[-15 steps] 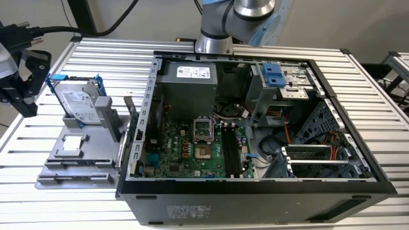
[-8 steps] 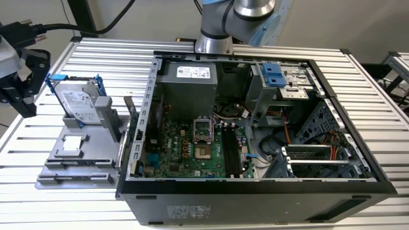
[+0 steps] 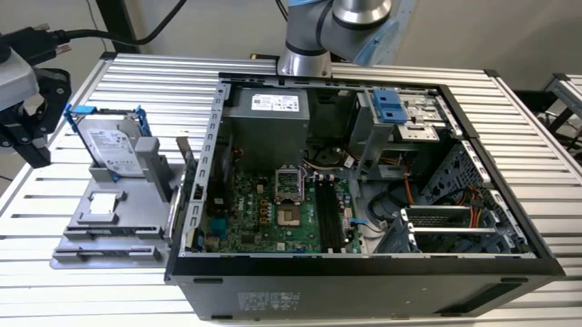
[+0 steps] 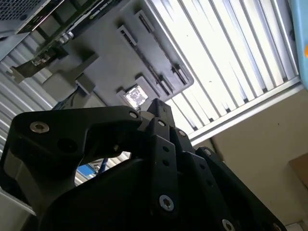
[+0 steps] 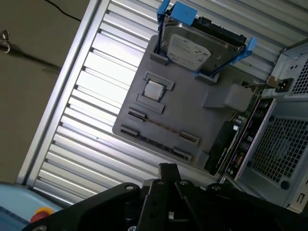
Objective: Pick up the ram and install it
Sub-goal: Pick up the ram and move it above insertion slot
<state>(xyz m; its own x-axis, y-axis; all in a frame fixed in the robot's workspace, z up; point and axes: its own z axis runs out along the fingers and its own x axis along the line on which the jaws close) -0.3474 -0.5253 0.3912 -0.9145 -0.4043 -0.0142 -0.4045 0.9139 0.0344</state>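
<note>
Gripper (image 3: 27, 139) hanging over the desk (image 3: 136, 75), at the exterior view's left of the grey tray (image 5: 192, 110).
It is clenched. In the first wrist view the ram (image 5: 161, 126) shows as a thin stick on the tray, between small holders. The blue-framed hard drive (image 5: 192, 45) stands near it, and the open computer case (image 3: 364, 272) is beside the tray.

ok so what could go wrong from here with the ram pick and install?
1. The ram seems to sit edge-on, a thin strip between brackets on the gray tray. An off-centre grab by the pincer could tilt or jam it.
2. The hard drive stands upright on the same tray, so a careless descent might clip it.
3. The black slots lie deep inside the case, next to cables. The carry-in could snag.
</note>
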